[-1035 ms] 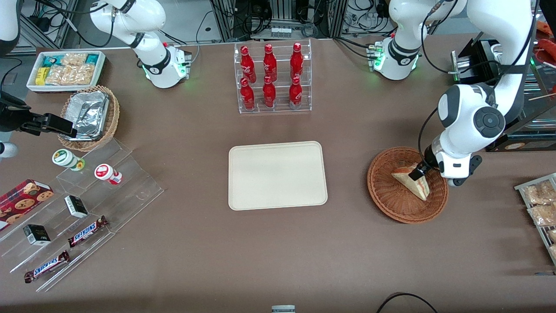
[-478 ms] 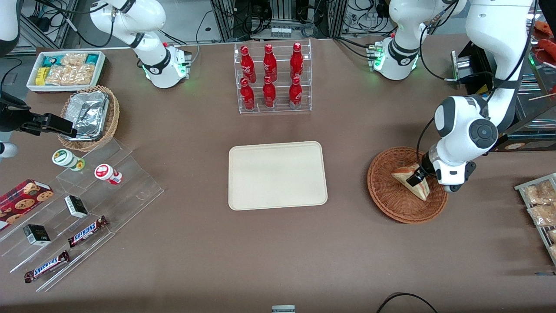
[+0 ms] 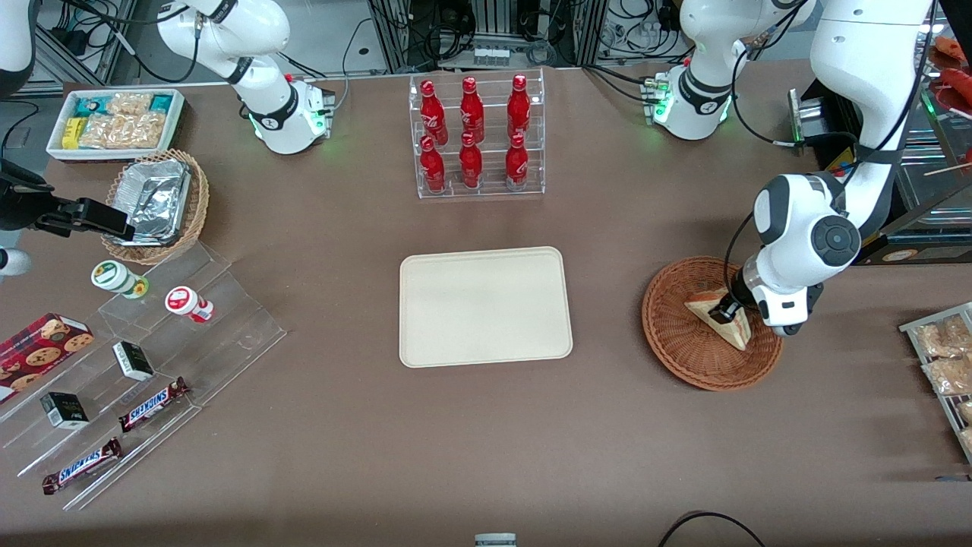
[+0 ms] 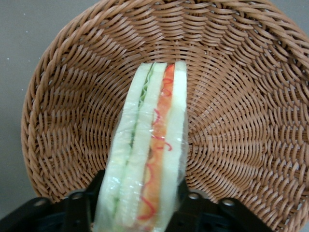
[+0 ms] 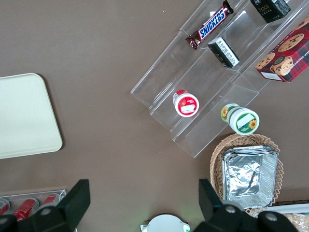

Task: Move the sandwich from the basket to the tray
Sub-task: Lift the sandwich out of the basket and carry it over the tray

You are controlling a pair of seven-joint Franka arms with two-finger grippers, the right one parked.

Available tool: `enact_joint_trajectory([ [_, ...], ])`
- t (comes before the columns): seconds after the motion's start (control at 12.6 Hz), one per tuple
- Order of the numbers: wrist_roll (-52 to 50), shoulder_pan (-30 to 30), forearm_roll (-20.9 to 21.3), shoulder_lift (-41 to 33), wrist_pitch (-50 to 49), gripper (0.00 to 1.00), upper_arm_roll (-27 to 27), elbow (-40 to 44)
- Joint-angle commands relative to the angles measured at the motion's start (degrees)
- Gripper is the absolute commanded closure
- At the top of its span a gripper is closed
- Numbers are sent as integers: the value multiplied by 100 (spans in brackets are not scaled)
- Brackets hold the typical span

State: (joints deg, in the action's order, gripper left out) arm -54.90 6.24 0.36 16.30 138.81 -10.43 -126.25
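The sandwich [image 3: 720,317] is a wrapped wedge of white bread with orange and green filling, standing on edge in the reddish-brown wicker basket [image 3: 680,342]. In the left wrist view the sandwich [image 4: 149,145] runs up the middle of the basket [image 4: 231,96]. My left gripper [image 3: 727,308] is down in the basket, with a black finger [image 4: 96,186] pressed against each side of the wrap, shut on the sandwich. The sandwich still rests in the basket. The cream tray [image 3: 486,306] lies bare at the table's middle, toward the parked arm from the basket; one end of it shows in the right wrist view [image 5: 24,116].
A clear rack of red bottles [image 3: 477,137] stands farther from the front camera than the tray. A clear stepped stand with snacks [image 3: 144,357], a tan basket of foil trays [image 3: 157,205] and a white snack bin [image 3: 114,121] lie toward the parked arm's end. Packaged snacks [image 3: 945,365] lie at the working arm's end.
My left arm has lowered, bringing the gripper down onto the sandwich. The sandwich and basket have not moved.
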Motion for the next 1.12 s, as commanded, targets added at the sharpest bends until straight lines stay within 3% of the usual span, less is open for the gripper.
enact_joint_trajectory([
  [0.0,31,0,78,-222,-326,100,-46,91],
  [0.4,539,-570,131,-180,-2240,100,-99,1539],
  [0.64,1497,-1193,157,-101,-2473,100,-99,1717],
  [1.04,1535,-2398,351,786,-2499,100,-99,2550],
])
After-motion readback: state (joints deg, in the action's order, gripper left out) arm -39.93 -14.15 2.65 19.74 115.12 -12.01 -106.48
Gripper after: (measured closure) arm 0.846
